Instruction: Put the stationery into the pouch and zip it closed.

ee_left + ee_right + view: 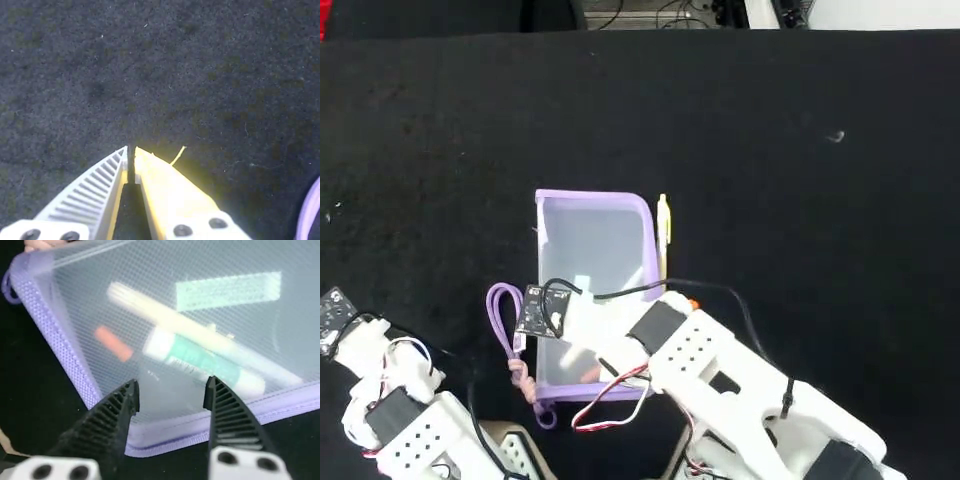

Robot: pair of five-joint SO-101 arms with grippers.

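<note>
The open right gripper hung over the pouch, a glue stick visible inside. The high view added a pen beside it, parallel to its length. The left gripper was closed.

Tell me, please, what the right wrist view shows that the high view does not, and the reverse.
Right wrist view: through the mesh of the pouch, a cream pen, a green-and-white tube and a small orange piece lie inside, with the open right gripper above them. High view: a yellow pen lies along one long edge of the pouch, and its purple strap loops out onto the black table. Shared: the purple-edged pouch itself.
</note>
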